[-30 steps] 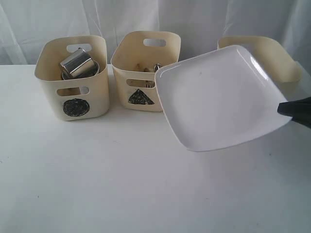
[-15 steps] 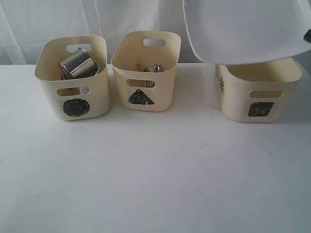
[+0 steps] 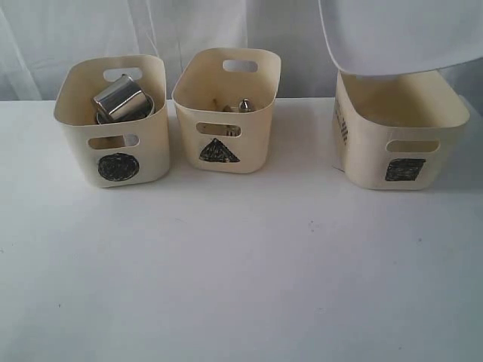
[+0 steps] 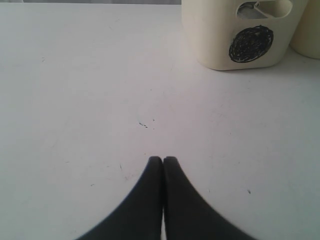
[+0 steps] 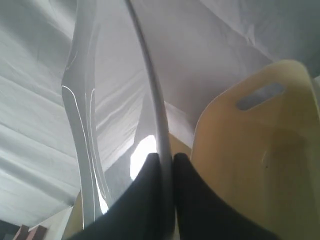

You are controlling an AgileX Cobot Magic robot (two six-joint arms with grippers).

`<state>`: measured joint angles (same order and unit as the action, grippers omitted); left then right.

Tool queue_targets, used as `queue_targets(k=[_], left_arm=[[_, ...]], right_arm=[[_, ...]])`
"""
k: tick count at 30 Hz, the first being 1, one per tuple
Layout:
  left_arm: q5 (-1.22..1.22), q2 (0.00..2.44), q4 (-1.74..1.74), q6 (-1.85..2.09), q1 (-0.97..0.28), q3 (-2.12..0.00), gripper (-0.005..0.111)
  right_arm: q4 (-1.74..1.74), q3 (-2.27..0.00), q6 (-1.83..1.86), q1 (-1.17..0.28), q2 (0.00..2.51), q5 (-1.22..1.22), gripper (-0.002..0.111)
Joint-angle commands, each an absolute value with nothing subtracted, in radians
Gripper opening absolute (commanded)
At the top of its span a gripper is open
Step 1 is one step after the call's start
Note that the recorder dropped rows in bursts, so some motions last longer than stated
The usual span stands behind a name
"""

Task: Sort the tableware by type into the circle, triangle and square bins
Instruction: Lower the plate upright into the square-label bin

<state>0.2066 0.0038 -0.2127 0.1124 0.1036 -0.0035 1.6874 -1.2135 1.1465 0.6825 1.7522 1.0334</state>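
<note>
We hold the plate in the air over the square bin. Its lower edge is above the bin's mouth and the rest runs off the top of the exterior view. Our right pincer is clamped on the plate's rim, one jaw on each face. Our left pincer is pressed together on nothing, low over the surface and short of the circle bin.

The plate looks about as wide as the bin's mouth, so we judge it should go in edge first. We would tip it steep, centre it between the side walls, and lower it until the edge rests inside before we let go. Released from high up, it could knock the rim or tip the bin.

The exterior view shows all three bins, with a mug in the circle one and cutlery in the triangle bin. It does not show either pincer. The right wrist view alone shows the grip, and the square bin's inner wall just beside the plate. The left wrist view shows the circle bin's front.
</note>
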Motion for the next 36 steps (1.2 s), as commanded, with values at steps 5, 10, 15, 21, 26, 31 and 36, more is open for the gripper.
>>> queue_targets(k=[5,10,15,21,26,31,36], left_arm=[[0.205,0.000,-0.215,0.111,0.097,0.000,0.000],[0.205,0.000,-0.215,0.111,0.097,0.000,0.000],[0.205,0.000,-0.215,0.111,0.097,0.000,0.000],[0.205,0.000,-0.215,0.111,0.097,0.000,0.000],[0.205,0.000,-0.215,0.111,0.097,0.000,0.000],[0.205,0.000,-0.215,0.111,0.097,0.000,0.000],[0.205,0.000,-0.215,0.111,0.097,0.000,0.000]], right_arm=[[1.744,-1.301,1.144,0.738,1.788,1.012,0.000],[1.614,-1.341,1.146,0.778,1.788,0.981,0.000],[1.446,-1.353,1.141,0.782,1.788,0.949,0.000],[1.413,-1.353,1.214,0.727,1.793,0.829,0.000],[1.417,-1.378,1.293,0.660,1.846,0.770,0.000],[1.417,-1.378,1.402,0.593,1.867,0.664,0.000],[1.415,-1.374,1.462,0.548,1.889,0.647,0.000]])
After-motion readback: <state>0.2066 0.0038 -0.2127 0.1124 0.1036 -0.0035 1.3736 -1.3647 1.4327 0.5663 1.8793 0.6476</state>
